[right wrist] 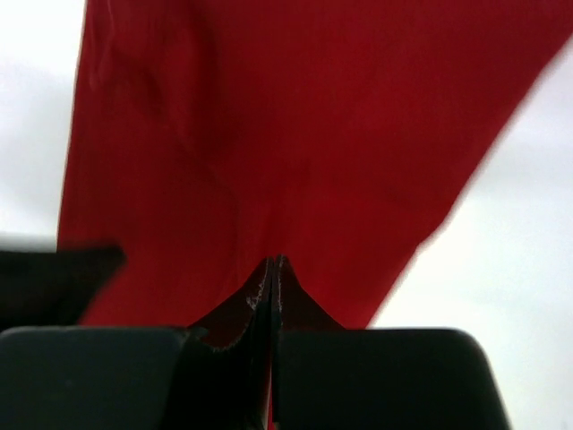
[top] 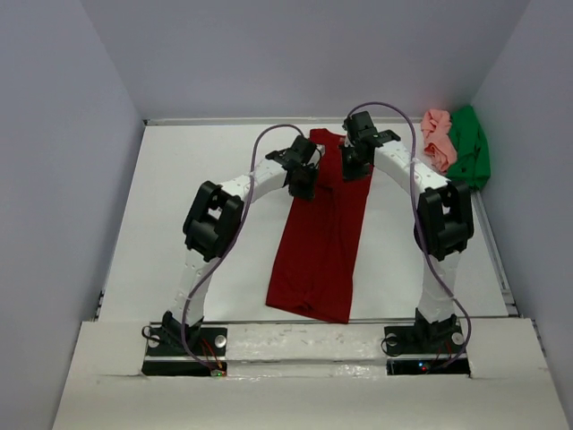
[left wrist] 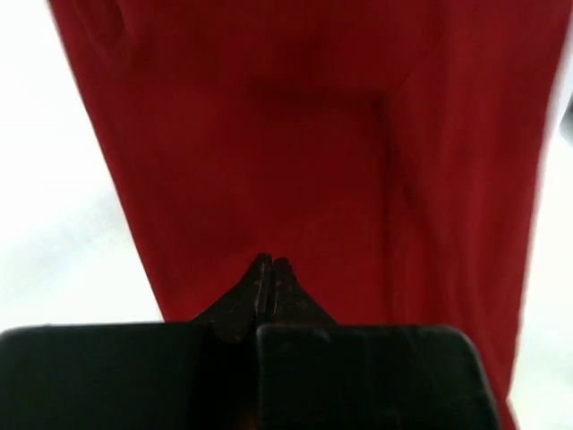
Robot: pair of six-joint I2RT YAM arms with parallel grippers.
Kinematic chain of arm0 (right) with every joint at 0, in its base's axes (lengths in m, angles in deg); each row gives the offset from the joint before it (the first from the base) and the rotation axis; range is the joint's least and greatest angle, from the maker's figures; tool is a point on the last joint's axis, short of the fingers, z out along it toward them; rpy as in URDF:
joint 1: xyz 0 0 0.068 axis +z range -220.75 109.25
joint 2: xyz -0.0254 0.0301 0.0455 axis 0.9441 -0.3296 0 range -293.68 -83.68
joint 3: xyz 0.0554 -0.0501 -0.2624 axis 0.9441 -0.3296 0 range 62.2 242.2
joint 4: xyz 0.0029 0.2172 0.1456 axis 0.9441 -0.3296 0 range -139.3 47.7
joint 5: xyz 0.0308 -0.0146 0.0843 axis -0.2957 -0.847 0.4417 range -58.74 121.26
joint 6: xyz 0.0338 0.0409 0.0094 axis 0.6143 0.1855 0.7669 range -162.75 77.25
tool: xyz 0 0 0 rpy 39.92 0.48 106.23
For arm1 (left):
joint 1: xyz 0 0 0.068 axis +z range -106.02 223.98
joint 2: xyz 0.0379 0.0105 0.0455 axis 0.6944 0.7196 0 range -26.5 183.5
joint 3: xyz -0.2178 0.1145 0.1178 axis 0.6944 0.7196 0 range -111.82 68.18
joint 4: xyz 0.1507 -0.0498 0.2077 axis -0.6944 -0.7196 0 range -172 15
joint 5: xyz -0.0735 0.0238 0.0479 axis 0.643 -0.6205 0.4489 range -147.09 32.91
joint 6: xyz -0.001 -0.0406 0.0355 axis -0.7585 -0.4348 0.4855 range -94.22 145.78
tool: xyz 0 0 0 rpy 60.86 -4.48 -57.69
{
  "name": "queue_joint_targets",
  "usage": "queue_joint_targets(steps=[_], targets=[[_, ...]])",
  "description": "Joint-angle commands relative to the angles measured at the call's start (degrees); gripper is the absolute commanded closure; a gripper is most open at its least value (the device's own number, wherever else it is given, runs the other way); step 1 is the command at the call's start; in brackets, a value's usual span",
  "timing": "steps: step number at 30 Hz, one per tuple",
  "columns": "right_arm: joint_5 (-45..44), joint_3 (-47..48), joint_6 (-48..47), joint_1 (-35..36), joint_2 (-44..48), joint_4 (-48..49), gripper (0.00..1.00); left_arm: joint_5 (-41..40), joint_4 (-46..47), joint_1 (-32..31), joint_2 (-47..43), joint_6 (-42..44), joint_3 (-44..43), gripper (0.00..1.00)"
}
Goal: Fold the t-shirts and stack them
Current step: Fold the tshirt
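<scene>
both my end effectors were pinched fully shut at the far end of the dark red t-shirt (top: 318, 242). the left end effector (top: 303, 182) was over its left edge and the right end effector (top: 354, 166) just beside it over the right edge. in both wrist views the tips met with red cloth lying flat beneath them, so i read it as each one moving empty above the shirt, though the left was harder to be sure of.

the shirt lay as a long narrow strip down the middle of the surface (top: 179, 179), its near hem toward my bases. the green t-shirt (top: 470, 148) and the pink t-shirt (top: 439, 139) sat crumpled together in the far right corner, well apart from it.

handling-wise, i figured this thing was light, floppy and thin. it wouldn't hold any shape, and it would sag between two grip points and drag on the surface. the best hold seemed to be the two far corners, with all the layers in the pinch so the strip didn't peel open.
</scene>
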Motion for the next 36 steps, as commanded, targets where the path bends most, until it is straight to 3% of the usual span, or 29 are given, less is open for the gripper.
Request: queue_joint_targets(steps=[1,4,16,21,28,36], targets=[[-2.95,11.64,-2.38,-0.32,-8.61,-1.2,1.0,2.97,6.16,-0.51,-11.56,-2.5,8.61,1.0],[-4.19,19.63,-2.38,-0.32,-14.95,-4.63,1.0,-0.1,3.96,-0.42,-13.33,-1.36,9.59,1.0],[-2.53,30.55,-4.75,-0.32,-23.9,-8.84,1.0,-3.36,1.41,-0.33,-14.21,-3.46,11.17,1.0],[-3.05,37.58,-5.81,-0.32,-29.46,-13.77,1.0,-4.86,1.76,-0.42,-18.42,-6.8,17.58,1.0],[-9.03,38.39,-5.01,-0.32,-31.48,-13.68,1.0,-1.87,5.27,-0.6,-23.52,-7.95,27.77,1.0],[-3.85,38.65,-9.75,-0.32,-33.77,-15.7,1.0,1.47,7.03,-1.91,-25.55,-11.63,36.74,1.0]])
